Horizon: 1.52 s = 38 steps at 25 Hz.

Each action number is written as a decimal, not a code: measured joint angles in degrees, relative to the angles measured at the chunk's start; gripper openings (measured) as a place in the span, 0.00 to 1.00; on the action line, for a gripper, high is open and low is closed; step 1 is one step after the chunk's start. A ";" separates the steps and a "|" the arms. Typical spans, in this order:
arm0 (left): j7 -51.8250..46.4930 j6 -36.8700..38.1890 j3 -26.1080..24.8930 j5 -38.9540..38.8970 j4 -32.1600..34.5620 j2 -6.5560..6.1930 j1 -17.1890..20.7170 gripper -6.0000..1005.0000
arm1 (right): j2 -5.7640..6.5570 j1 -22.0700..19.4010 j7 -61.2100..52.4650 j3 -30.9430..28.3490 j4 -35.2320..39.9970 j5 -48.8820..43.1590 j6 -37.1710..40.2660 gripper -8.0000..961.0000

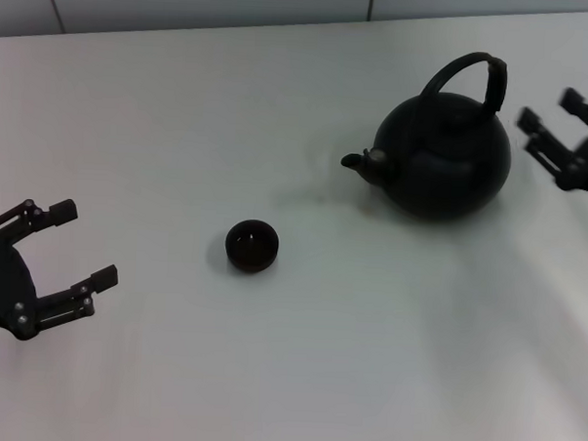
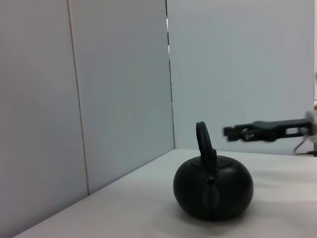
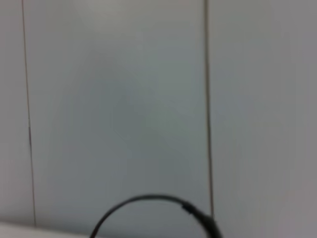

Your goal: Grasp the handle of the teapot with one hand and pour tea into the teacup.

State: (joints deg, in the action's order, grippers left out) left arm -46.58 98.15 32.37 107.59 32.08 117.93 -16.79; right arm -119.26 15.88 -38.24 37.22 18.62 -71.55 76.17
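Reaching in from the right edge of the head view, the right gripper (image 1: 544, 134) has its fingers spread and holding nothing, level with the handle (image 1: 468, 80) and just short of it, tips toward the teapot (image 1: 441, 154). That pot sits upright on the white table (image 1: 298, 357) just to this gripper's left, spout (image 1: 355, 162) pointing left toward the teacup (image 1: 252, 246), the hoop arching along the spout line with its thicker sleeve on the gripper's side. Well apart at the near left, the left gripper (image 1: 81, 242) hangs with fingers wide and nothing held, tips toward the cup lying to its right.
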 joint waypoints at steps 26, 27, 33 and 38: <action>-25.94 -1.03 4.90 18.52 2.19 -7.50 -17.48 0.84 | 6.47 10.13 -37.69 -1.35 24.92 -51.20 25.06 0.66; -27.15 -1.22 4.93 19.92 3.14 -7.52 -18.57 0.84 | 6.51 10.95 -37.79 -1.36 25.38 -52.49 24.61 0.66; -27.55 -1.39 4.90 20.37 4.26 -7.00 -19.01 0.84 | 6.54 14.15 -37.55 -1.10 26.41 -55.48 22.98 0.66; -27.66 -1.25 4.93 20.23 4.33 -6.41 -18.71 0.84 | 6.41 14.57 -37.16 0.20 26.50 -55.65 21.63 0.66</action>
State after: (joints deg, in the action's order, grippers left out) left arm -74.25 96.90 37.31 127.82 36.41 111.52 -35.50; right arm -112.85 30.46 -75.41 37.43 45.12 -127.20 97.80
